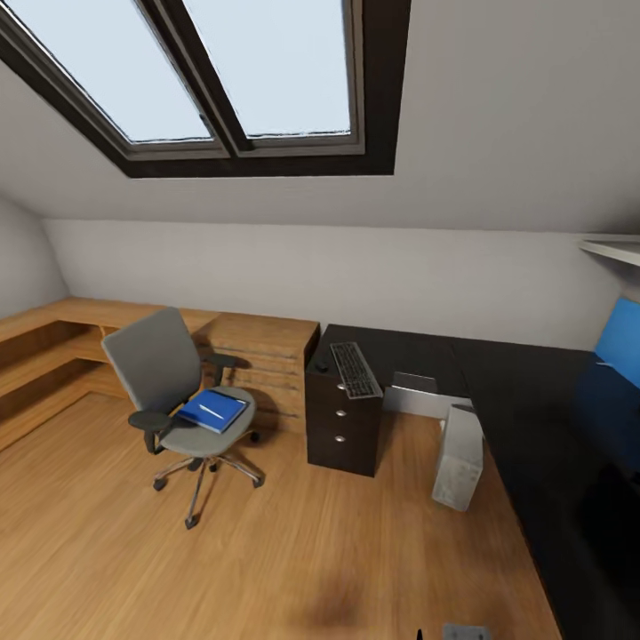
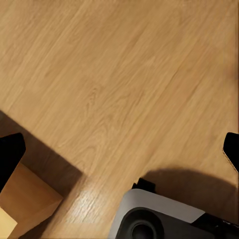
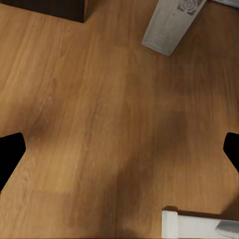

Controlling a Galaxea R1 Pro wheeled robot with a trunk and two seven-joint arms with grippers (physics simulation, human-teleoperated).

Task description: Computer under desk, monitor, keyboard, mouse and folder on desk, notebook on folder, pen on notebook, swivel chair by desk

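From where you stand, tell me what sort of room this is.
Probably an attic home office or study: a skylight in a sloped ceiling, a black L-shaped desk with a keyboard on it, and a grey swivel chair on the wood floor.

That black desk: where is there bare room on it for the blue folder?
The desk is mostly bare: a wide open stretch runs from right of the keyboard along toward the blue panel. The crowded bit is the end above the drawers, where the keyboard and mouse lie. The folder is on the chair.
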